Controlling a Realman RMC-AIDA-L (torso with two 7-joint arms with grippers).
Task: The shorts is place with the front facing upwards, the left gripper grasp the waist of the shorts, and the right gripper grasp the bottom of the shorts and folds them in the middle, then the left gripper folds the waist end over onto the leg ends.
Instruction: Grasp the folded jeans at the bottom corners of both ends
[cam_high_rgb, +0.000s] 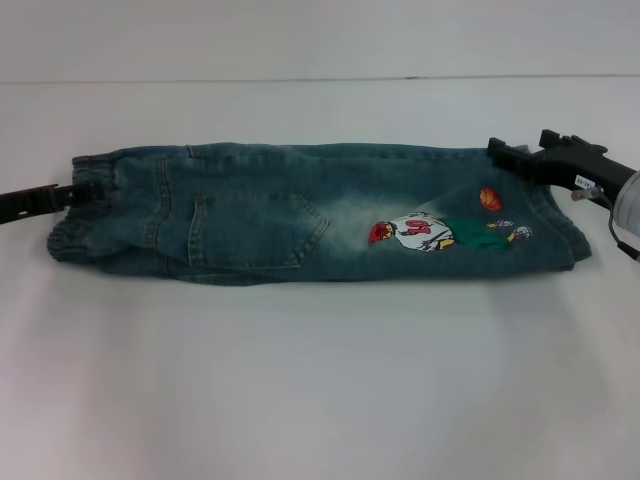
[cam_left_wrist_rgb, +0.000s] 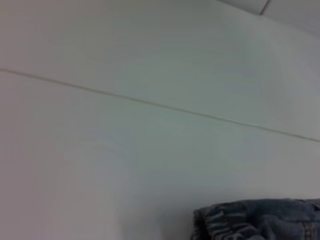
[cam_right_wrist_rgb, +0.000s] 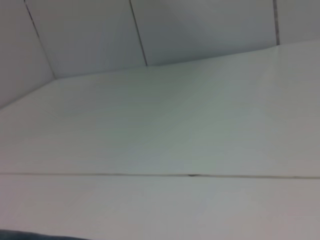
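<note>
The blue-green denim shorts (cam_high_rgb: 300, 215) lie flat across the table, doubled lengthwise, with the patch pocket and the cartoon print facing up. The ruffled waist (cam_high_rgb: 85, 215) is at the left and the leg hems (cam_high_rgb: 565, 225) at the right. My left gripper (cam_high_rgb: 85, 191) reaches in from the left, its black claw lying over the waistband and open. My right gripper (cam_high_rgb: 500, 152), the labelled black claw, sits at the far corner of the leg hems, touching the denim. A corner of the denim (cam_left_wrist_rgb: 260, 220) shows in the left wrist view. The right wrist view shows table, pale wall and a sliver of denim.
The white table (cam_high_rgb: 320, 380) spreads wide in front of the shorts. A thin seam (cam_high_rgb: 300, 80) runs across it behind them, with a pale wall beyond.
</note>
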